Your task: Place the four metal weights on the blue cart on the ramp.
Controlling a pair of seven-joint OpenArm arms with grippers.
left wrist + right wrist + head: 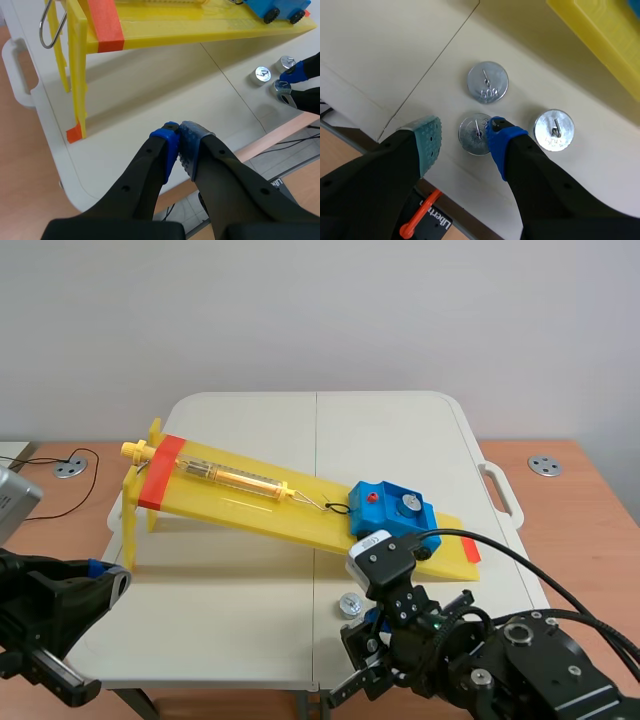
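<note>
The blue cart sits low on the yellow ramp with one metal weight on top. Three round metal weights lie on the table below the ramp: one ahead of my right gripper, one to its side, and one between its fingers. My right gripper is open around that middle weight, with the blue pad at its rim and the green pad apart from it. My left gripper is shut on nothing, low over the table's front left, near the ramp's raised end.
A spring scale lies along the ramp, hooked to the cart. The ramp's yellow legs stand ahead of my left gripper. The white table's front edge is close under both grippers. A wooden desk surrounds the table.
</note>
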